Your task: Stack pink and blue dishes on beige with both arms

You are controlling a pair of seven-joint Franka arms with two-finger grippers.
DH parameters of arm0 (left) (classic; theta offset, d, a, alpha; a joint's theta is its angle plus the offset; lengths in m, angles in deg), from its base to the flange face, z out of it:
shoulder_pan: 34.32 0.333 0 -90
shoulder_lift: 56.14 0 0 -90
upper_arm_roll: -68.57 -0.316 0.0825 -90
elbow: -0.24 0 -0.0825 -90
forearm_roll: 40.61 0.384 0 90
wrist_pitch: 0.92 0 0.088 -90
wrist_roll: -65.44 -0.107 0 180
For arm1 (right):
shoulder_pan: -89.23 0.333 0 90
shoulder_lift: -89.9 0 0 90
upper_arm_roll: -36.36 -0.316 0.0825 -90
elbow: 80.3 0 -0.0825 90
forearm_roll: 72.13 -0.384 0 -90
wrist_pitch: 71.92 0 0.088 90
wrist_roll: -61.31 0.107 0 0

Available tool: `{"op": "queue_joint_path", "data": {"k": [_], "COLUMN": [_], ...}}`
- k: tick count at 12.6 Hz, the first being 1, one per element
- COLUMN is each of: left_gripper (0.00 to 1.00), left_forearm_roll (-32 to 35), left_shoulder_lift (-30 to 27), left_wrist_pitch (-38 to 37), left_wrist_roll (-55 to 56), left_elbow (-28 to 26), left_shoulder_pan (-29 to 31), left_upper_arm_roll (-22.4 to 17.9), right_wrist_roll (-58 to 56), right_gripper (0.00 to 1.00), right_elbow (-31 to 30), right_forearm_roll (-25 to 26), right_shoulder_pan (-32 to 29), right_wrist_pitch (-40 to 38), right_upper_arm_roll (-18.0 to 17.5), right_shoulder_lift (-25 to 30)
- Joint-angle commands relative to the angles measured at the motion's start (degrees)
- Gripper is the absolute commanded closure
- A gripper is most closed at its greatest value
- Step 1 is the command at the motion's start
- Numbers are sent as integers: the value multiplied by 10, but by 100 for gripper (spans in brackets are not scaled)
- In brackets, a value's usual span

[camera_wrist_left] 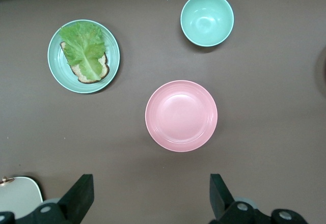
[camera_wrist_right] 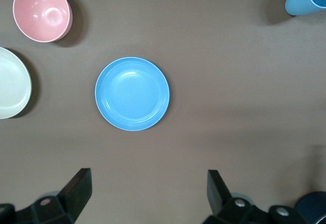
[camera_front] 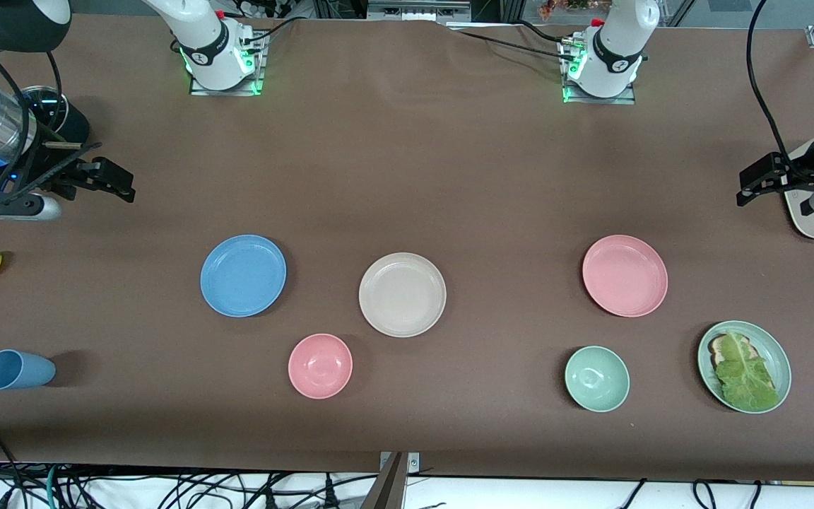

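Both grippers, left [camera_wrist_left: 147,198] and right [camera_wrist_right: 147,196], spread (wrist views only), empty.

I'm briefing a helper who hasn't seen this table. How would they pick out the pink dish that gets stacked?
Start at the beige plate in the table's middle, then go toward the left arm's end to the pink plate. It is flat and wide, while the other pink item, the pink bowl, is smaller, deeper and nearer the front camera.

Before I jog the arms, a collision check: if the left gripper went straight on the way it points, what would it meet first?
Most likely the flat round pink plate, centred ahead of the open left gripper in its wrist view; nothing shows between them, though depth is unclear.
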Motion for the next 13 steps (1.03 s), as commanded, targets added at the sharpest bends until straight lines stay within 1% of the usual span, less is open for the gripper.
{"op": "queue_joint_path", "data": {"k": [1, 13], "left_gripper": [0, 0], "left_forearm_roll": [-3, -3], "left_shoulder_lift": [-8, -6], "left_wrist_pitch": [5, 5], "left_wrist_roll": [-12, -11], "left_elbow": [-8, -8], "left_shoulder_pan": [-2, -2], "left_upper_arm_roll": [-1, -1], "right_wrist_roll": [3, 3], "right_gripper": [0, 0], "right_elbow": [-6, -3], "right_forearm_roll": [-2, -4], "right_shoulder_pan": [-4, -4], "right_wrist_pitch": [0, 11], "right_upper_arm_roll": [-3, -2], "right_shoulder_lift": [3, 0]}}
